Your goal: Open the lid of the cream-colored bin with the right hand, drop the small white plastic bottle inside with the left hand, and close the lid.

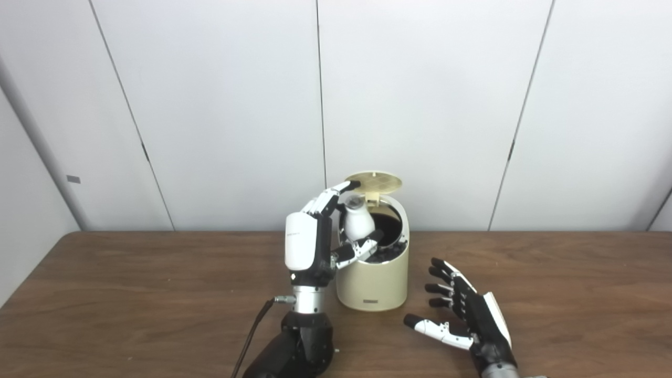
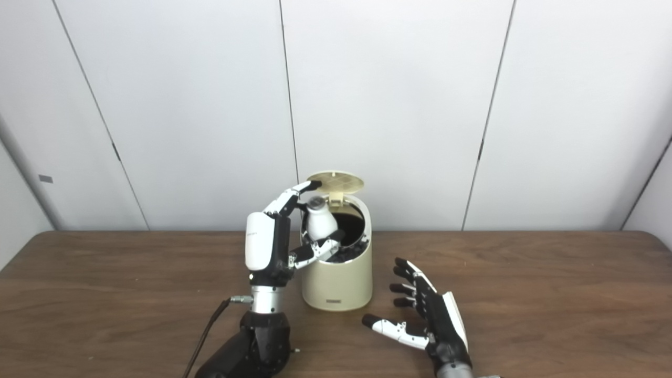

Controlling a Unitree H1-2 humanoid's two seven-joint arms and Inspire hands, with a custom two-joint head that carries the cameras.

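Observation:
The cream-colored bin (image 1: 374,281) stands on the table a little behind centre, its round lid (image 1: 374,183) flipped up and back, the dark inside showing. My left hand (image 1: 315,236) is raised beside the bin's left rim, opening around the small white plastic bottle (image 1: 358,220). The bottle sits upright over the bin's opening, between the upper fingers and the thumb. My right hand (image 1: 462,310) rests low to the right of the bin, open with fingers spread, touching nothing.
The brown wooden table (image 1: 131,294) stretches to both sides. A dark cable (image 1: 252,336) runs from the left wrist toward the front edge. White wall panels close off the back.

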